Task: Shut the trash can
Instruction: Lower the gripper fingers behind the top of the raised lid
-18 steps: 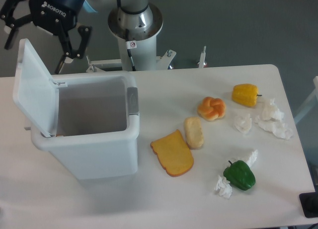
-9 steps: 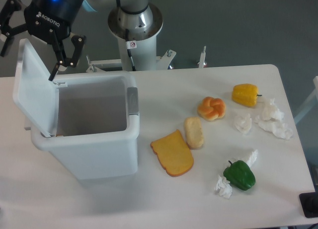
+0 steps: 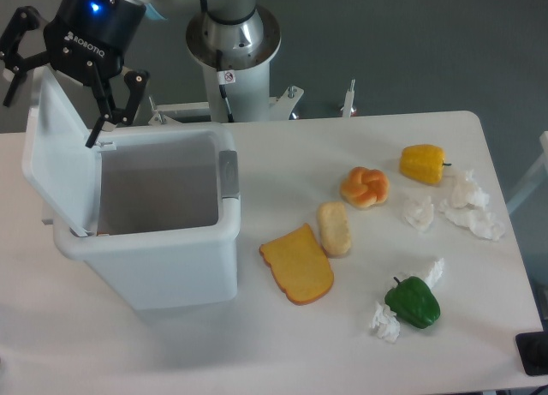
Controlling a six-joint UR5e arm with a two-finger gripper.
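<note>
The large white rectangular plastic trash can (image 3: pixel 145 232) sits on the white table (image 3: pixel 282 344) at about nine o'clock, its flat hinged lid (image 3: pixel 56 151) standing upright on the left rim. The black two-finger gripper (image 3: pixel 53 91) hangs at eleven o'clock, fingers spread wide astride the lid's top edge, holding nothing. A good close probably means pushing the lid's upper edge toward three o'clock, following its arc down until it meets the grey latch tab (image 3: pixel 228 174).
</note>
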